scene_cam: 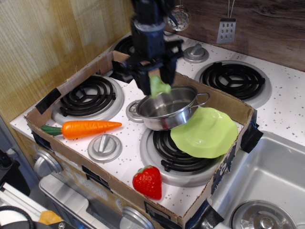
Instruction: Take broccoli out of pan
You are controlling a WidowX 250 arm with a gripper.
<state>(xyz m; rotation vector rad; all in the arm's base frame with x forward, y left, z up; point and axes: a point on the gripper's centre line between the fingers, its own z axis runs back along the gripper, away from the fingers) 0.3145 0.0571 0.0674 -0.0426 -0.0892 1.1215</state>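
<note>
The pale-green broccoli [158, 86] hangs in the air between my fingers, just above the back rim of the pan. The pan [167, 108] is a shiny steel pot with loop handles; it sits tilted over the front right burner, resting partly on the lime-green plate, and its inside looks empty. My gripper [156, 84] is shut on the broccoli and points straight down, above the pan's far left edge.
A lime-green plate [207, 132] lies right of the pan. An orange carrot [88, 128] lies at the front left, a red strawberry [148, 182] at the front. A cardboard wall [90, 174] rings the stove top. A sink [267, 183] is at the right.
</note>
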